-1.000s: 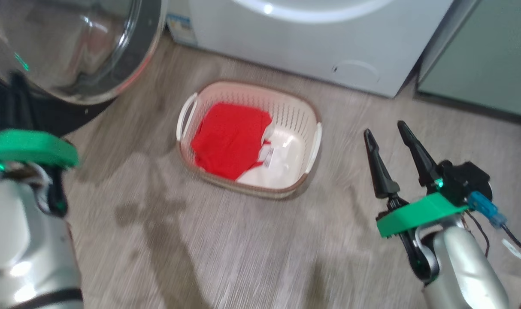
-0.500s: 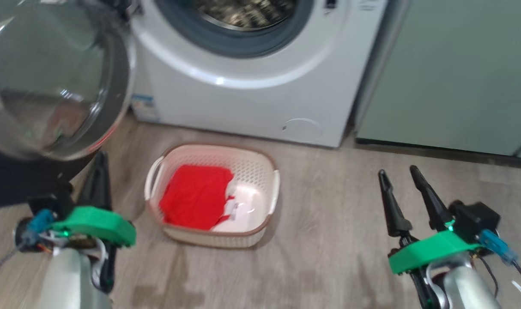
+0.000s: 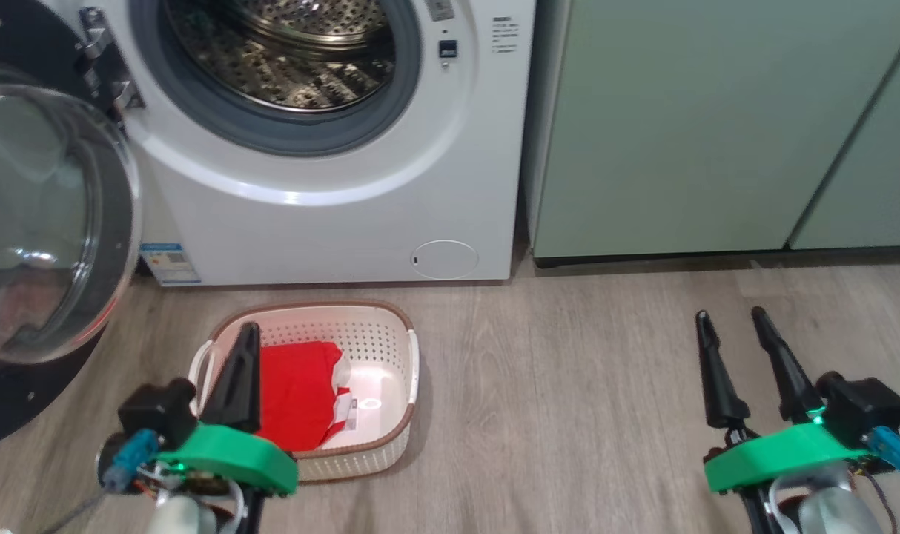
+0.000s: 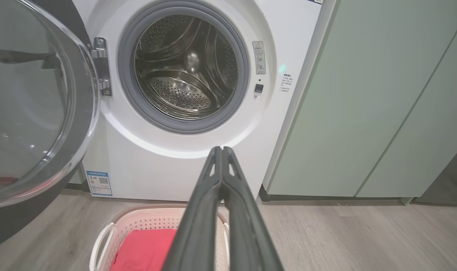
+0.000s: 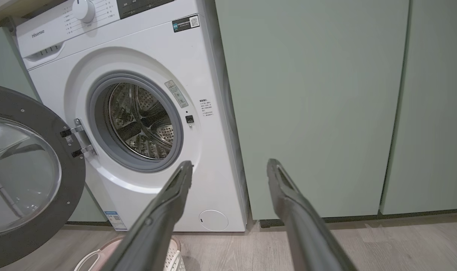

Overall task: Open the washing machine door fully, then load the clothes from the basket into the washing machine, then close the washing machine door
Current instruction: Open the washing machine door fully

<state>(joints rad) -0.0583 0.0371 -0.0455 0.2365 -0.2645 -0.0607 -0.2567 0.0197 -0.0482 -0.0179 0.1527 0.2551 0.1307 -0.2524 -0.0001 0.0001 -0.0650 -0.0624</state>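
The washing machine (image 3: 331,215) has a smooth, glossy white shell, a shiny perforated steel drum (image 3: 287,59) and a matt grey rubbery gasket (image 3: 408,89); its door (image 3: 42,222) is clear, reflective glass in a glossy black rim. The basket (image 3: 399,348) is cream perforated plastic with a brown woven-look edge, holding soft, matt red clothes (image 3: 298,404). The floor (image 3: 568,386) shows pale wood grain, and the cabinets (image 3: 680,126) are smooth, matt green.

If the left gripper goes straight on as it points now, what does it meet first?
Probably the washing machine, its white front just below the drum opening; the shut left gripper aims there, though depth is unclear.
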